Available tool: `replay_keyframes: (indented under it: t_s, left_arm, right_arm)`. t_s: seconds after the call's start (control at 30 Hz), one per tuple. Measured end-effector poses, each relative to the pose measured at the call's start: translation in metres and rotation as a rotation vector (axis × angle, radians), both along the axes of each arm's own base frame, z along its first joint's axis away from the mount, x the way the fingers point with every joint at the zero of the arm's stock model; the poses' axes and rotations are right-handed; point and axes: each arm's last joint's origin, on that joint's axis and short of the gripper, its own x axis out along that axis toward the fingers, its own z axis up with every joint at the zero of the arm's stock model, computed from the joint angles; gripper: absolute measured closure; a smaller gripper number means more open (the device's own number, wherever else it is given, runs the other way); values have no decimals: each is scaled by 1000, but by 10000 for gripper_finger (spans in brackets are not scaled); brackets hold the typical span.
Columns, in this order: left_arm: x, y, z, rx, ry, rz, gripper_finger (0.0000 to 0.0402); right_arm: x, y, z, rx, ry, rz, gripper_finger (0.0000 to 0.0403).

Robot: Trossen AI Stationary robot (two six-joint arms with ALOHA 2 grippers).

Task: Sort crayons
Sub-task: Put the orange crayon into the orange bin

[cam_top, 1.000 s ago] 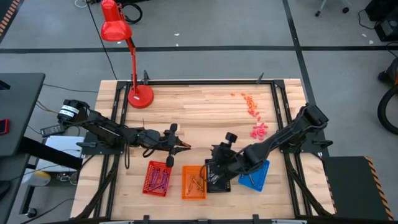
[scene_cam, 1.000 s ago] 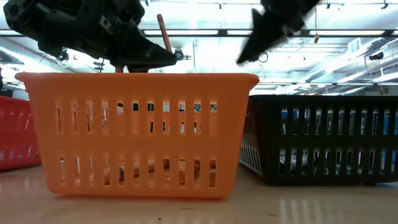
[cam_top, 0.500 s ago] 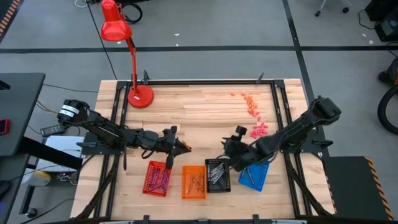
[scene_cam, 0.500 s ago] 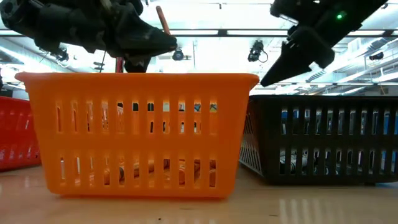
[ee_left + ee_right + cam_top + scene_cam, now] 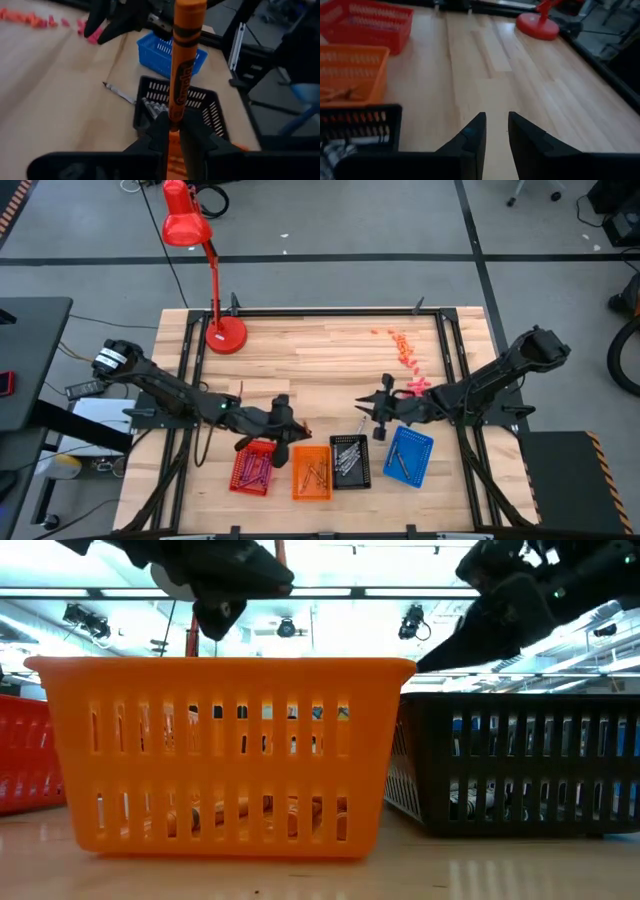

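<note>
One light, stiff, easy-to-snap orange crayon stands clamped low down in the left pincer; the right pincer, at 3 o'clock, gapes empty.

From overhead I get bright, even light on the table, with only soft shadows under the arms. In the low view the ceiling strip lights glare, leaving both arms as black silhouettes. My left wrist view holds the crayon sharp; the far trays blur. My right wrist view is soft throughout.
</note>
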Motion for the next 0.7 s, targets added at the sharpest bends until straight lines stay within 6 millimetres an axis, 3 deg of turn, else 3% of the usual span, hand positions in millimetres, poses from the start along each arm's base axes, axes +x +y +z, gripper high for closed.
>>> replay_keyframes:
  t_s: [0.17, 0.43, 0.7]
  left_arm:
    - [1, -5, -5, -181, 46, 80, 361]
    - [11, -29, -40, -435, 189, 195, 360]
    - [33, -60, -34, -465, 358, 266, 360]
  right_arm:
    - [0, -8, -4, -13, 33, 46, 317]
    - [1, -10, -6, -13, 57, 105, 317]
    - [1, -8, -7, -1, 67, 150, 317]
